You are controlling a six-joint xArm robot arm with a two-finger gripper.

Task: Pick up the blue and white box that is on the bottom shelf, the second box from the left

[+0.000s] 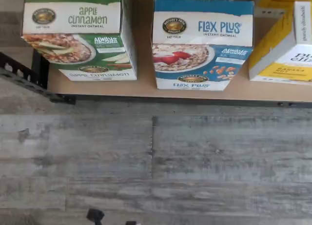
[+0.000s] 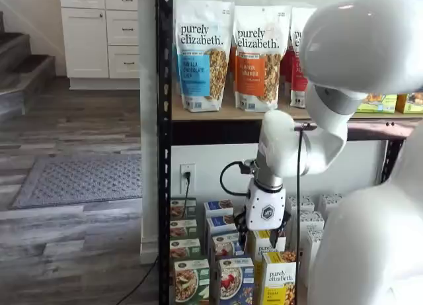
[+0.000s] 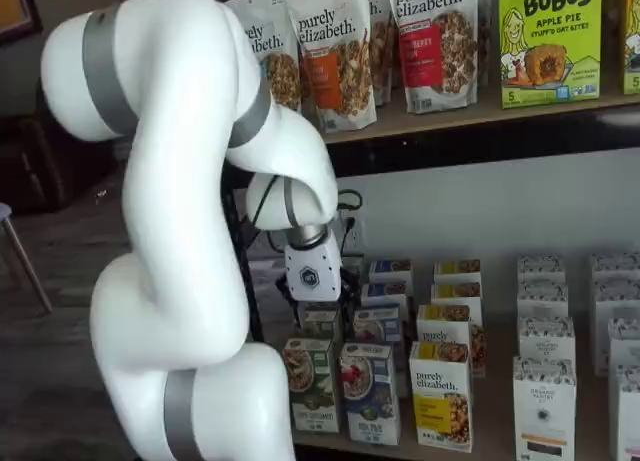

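Blue and white box [image 1: 202, 44] stands upright at the front edge of the bottom shelf [image 1: 146, 88], front of its row; label reads "Flax Plus". Green-trimmed carton [image 1: 80, 34] sits beside it toward the shelf's left end, yellow carton [image 1: 285, 44] on its other side, neither touching it. In both shelf views the same box [image 2: 236, 280] [image 3: 368, 391] is untouched. Gripper [image 2: 263, 233] hangs above the floor in front of the shelf, white body clear, fingers mostly hidden; jaws spread wide, holding nothing. Grey plank floor [image 1: 156, 161] lies below the shelf edge.
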